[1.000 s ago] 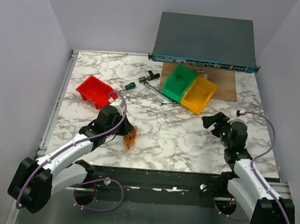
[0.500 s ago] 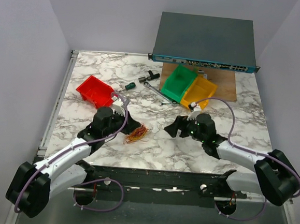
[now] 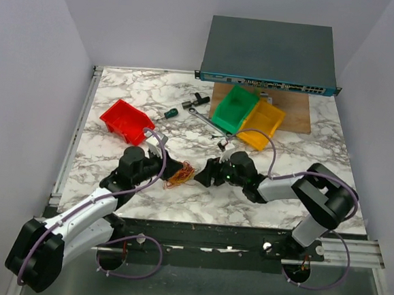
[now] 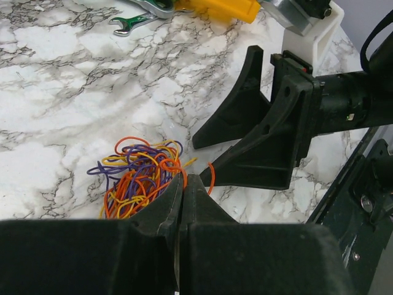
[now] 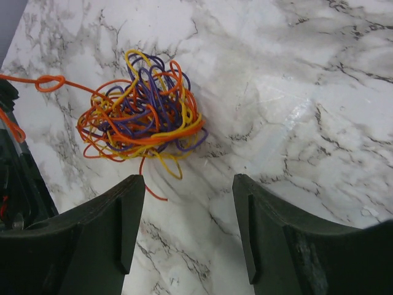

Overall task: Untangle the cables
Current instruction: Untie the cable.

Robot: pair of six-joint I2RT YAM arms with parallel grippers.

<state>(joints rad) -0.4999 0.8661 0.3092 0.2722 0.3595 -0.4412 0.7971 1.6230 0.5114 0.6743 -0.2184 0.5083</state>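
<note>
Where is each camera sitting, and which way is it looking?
Top camera: high behind the arms, looking down at the marble table; left arm and right arm show.
Left wrist camera: on the left arm, facing across the table toward the right arm; its shut jaws pinch an orange strand of the cables.
Right wrist camera: on the right arm, looking down; its open jaws frame the bottom.
Shared: all three see the cables.

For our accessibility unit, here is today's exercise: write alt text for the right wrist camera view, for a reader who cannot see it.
A loose ball of thin orange, yellow and purple cables lies on a marble table, just ahead of the right gripper, whose two black fingers stand apart. One orange strand runs off to the left edge.
</note>
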